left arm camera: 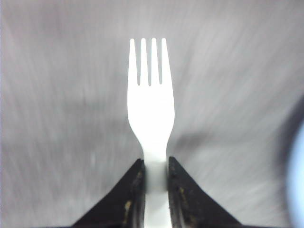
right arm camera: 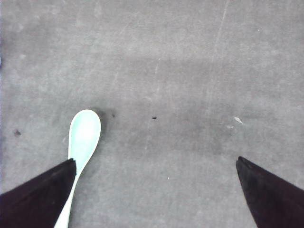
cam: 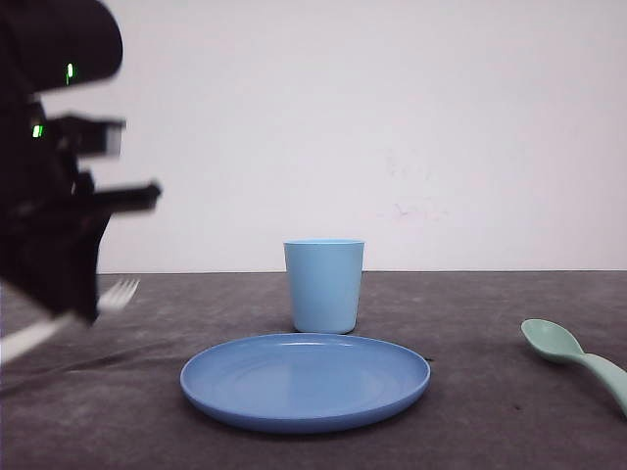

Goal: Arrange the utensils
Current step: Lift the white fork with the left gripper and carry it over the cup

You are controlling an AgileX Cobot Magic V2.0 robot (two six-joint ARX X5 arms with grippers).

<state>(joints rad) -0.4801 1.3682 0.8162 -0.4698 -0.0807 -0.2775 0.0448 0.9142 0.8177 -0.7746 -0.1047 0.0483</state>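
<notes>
My left gripper is shut on the handle of the white fork, whose four tines point away from the wrist. In the front view the fork sticks out of the blurred left arm at the far left, above the table and left of the blue plate. The mint-green spoon lies on the dark table at the right edge. In the right wrist view the spoon lies bowl-up beside one finger, and my right gripper hangs open above it with nothing between its fingers.
A light blue cup stands upright just behind the plate at the table's middle. The dark grey table runs back to a white wall.
</notes>
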